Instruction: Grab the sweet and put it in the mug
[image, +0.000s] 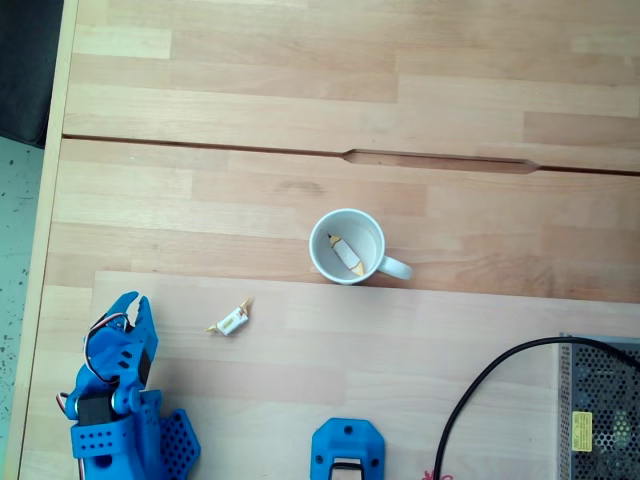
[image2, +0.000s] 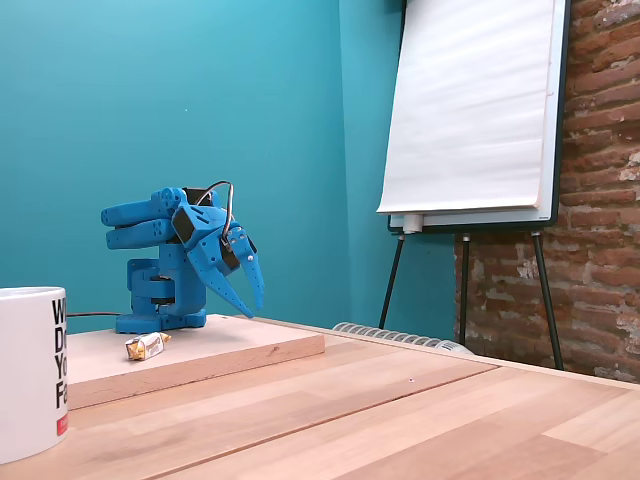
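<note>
The sweet (image: 231, 320), a tiny white candy with tan twisted ends, lies on the raised wooden board, left of and below the mug in a fixed view. It also lies on the board near the arm's base (image2: 147, 346). The white mug (image: 314, 250) stands upright just past the board's edge, its handle pointing right, with a slim white sweet with a yellow tip (image: 347, 255) inside. The mug's side fills the left edge (image2: 28, 370). My blue gripper (image: 135, 303) hangs folded at the lower left, well left of the sweet, shut and holding nothing (image2: 252, 298).
The raised board (image: 420, 340) covers the lower table. A metal mesh box (image: 600, 410) with a black cable (image: 478, 395) sits at the lower right. A blue arm part (image: 347, 455) is at the bottom edge. A flipchart (image2: 470, 110) stands behind the table.
</note>
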